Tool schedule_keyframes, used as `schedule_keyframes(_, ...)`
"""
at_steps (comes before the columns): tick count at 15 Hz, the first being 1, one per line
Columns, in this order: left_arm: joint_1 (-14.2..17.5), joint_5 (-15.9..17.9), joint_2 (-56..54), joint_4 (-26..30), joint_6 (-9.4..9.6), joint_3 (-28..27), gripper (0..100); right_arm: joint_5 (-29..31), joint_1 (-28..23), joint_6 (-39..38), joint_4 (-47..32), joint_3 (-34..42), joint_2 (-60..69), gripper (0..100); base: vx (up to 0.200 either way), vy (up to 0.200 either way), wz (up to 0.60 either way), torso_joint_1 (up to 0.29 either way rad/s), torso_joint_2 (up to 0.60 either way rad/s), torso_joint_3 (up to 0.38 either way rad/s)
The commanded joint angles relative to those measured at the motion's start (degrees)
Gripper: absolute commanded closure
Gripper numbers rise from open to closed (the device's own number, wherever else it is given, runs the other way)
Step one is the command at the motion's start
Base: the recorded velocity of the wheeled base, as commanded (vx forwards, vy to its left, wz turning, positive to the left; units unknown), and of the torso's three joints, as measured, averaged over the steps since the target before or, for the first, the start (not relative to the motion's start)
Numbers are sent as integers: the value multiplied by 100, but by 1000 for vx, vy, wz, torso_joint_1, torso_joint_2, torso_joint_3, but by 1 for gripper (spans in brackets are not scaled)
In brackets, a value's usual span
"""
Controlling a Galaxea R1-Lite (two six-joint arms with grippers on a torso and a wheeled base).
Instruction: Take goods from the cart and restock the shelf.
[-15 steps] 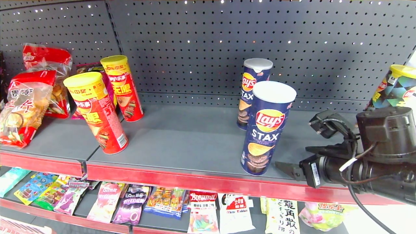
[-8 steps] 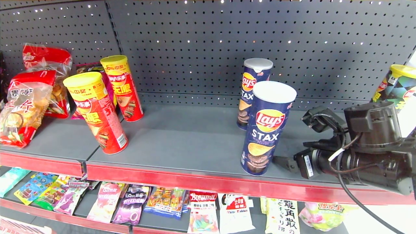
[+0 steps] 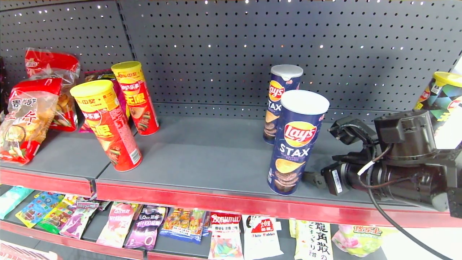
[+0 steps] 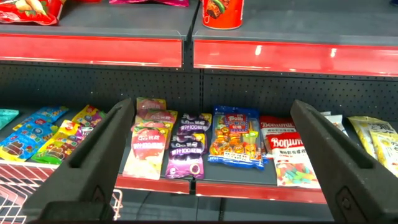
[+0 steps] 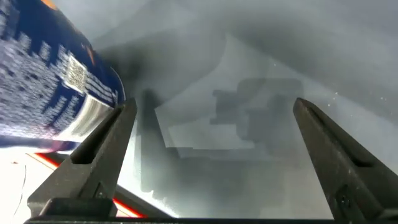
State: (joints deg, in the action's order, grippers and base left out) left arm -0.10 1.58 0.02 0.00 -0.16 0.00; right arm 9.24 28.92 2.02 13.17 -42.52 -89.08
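A tall blue chip can point(image 3: 296, 144) with a white lid stands upright near the front edge of the grey shelf point(image 3: 216, 159). A second blue can point(image 3: 280, 101) stands behind it. My right gripper point(image 3: 321, 169) lies low over the shelf just right of the front can, open, with nothing between its fingers. The right wrist view has that can point(image 5: 43, 81) off to one side of the open right gripper point(image 5: 214, 118), over bare shelf. My left gripper point(image 4: 211, 118) is open and holds nothing, facing the lower shelf's candy packets point(image 4: 236, 137).
Two red chip cans point(image 3: 108, 126) and snack bags point(image 3: 29, 115) fill the shelf's left end. A patterned can point(image 3: 438, 95) stands at the far right. Free shelf lies between the red and blue cans. A white wire cart point(image 4: 12, 193) is low beside the left gripper.
My right arm has shifted left along the shelf, bringing its open gripper closer to the front blue can. The cans have not moved.
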Motion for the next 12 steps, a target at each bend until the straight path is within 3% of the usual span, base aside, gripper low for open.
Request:
schedule_keyframes(1,1,0,-2,0,-2,0,0,-1,26,-9,2,-19,-13,0,0,0,0,0,0,0)
schedule_keyframes(12,1,0,-2,0,-2,0,0,-1,193,-9,2,-142,-92,0,0,0,0,0,0,0)
